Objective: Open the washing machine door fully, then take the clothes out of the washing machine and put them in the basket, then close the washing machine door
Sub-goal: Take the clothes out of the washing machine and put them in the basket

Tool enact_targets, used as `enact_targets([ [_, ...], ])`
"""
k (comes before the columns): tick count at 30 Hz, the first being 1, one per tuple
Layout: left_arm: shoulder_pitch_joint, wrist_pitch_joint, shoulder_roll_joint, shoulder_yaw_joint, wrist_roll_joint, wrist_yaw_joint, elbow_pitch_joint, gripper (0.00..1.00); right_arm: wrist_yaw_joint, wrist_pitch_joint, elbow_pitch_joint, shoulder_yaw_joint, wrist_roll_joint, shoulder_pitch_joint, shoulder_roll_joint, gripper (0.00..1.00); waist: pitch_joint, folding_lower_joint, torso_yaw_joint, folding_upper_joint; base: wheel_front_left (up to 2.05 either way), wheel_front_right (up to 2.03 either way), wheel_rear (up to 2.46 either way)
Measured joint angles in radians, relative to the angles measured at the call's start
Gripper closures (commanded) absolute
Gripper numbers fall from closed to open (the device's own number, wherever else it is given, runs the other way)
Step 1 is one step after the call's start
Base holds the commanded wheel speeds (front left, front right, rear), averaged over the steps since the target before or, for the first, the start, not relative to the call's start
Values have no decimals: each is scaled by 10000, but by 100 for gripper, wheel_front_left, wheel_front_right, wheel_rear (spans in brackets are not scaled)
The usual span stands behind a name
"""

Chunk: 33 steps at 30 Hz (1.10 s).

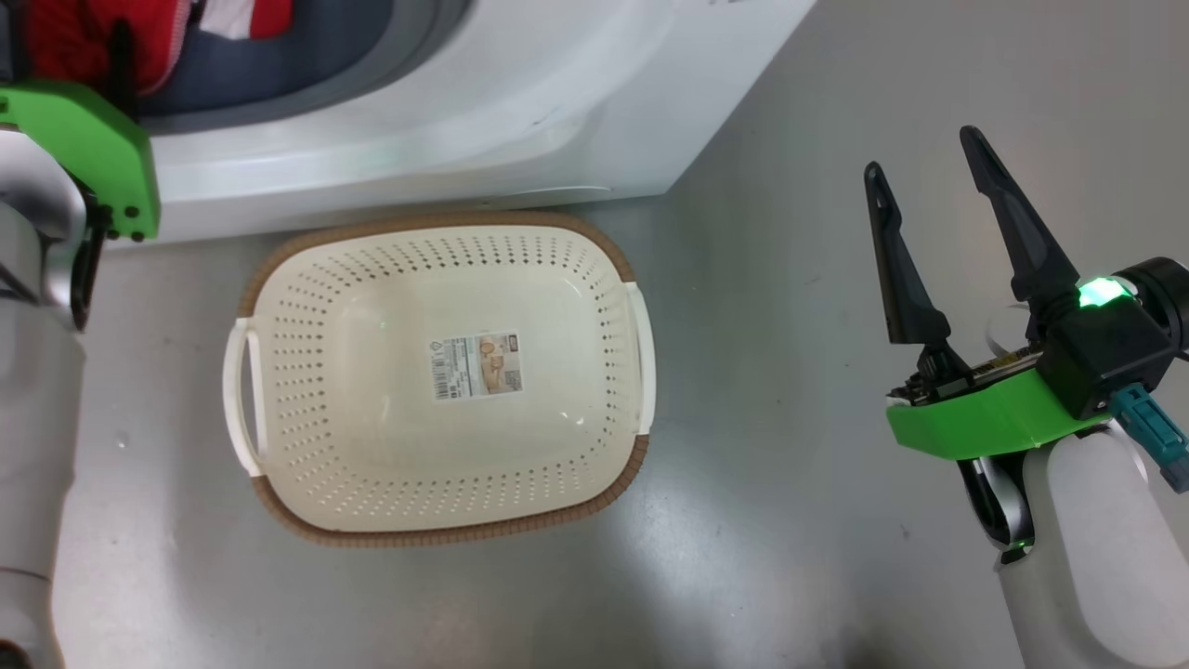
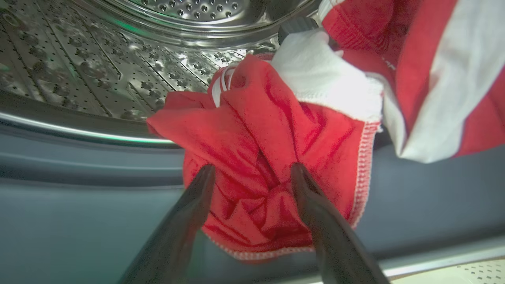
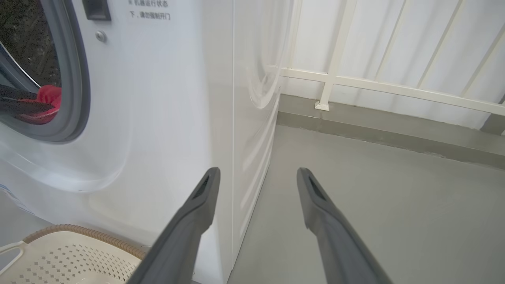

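The washing machine [image 1: 483, 102] stands with its mouth uncovered; the washing machine door is out of view. Red clothes [image 2: 268, 130] with white panels lie at the drum's mouth, spilling over the grey rubber ring [image 2: 79, 189]. My left gripper [image 2: 252, 169] is open, its two fingers set either side of a bunched red fold. The clothes [image 3: 47, 98] also show inside the opening in the right wrist view. The cream basket [image 1: 446, 381] sits on the floor in front of the washer with nothing in it. My right gripper [image 1: 929, 153] hovers open to the basket's right, holding nothing.
The steel perforated drum [image 2: 79, 59] lies behind the clothes. Grey floor [image 1: 771, 307] stretches to the right of the washer. A white railing [image 3: 355, 79] on a low kerb runs along the far wall. The green wrist mount of the left arm [image 1: 93, 149] sits over the washer's front.
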Motion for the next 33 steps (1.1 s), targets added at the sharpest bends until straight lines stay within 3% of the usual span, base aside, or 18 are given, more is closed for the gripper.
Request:
enact_targets([
  [6, -358, 364, 134, -88, 0, -88, 566, 0, 0, 0, 4, 25, 94, 0, 0, 0, 108, 0, -214, 0, 0, 0, 0],
  [7, -403, 384, 150, -104, 0, -88, 614, 27, 0, 0, 4, 25, 109, 0, 0, 0, 115, 0, -241, 0, 0, 0, 0],
  [9, -431, 395, 171, -125, -4, -92, 679, 100, 0, 0, 6, 27, 167, 0, 0, 0, 117, 0, -282, 0, 0, 0, 0],
  [15, -527, 290, 188, -151, -67, -180, 779, 100, 0, 0, 15, 23, 190, 0, 0, 0, 98, 0, -315, 0, 0, 0, 0],
  [33, 231, -2406, -196, 180, -826, 25, -56, 100, 0, 0, 92, -186, 165, 16, 0, 0, -401, 1, 56, 0, 0, 0, 0],
])
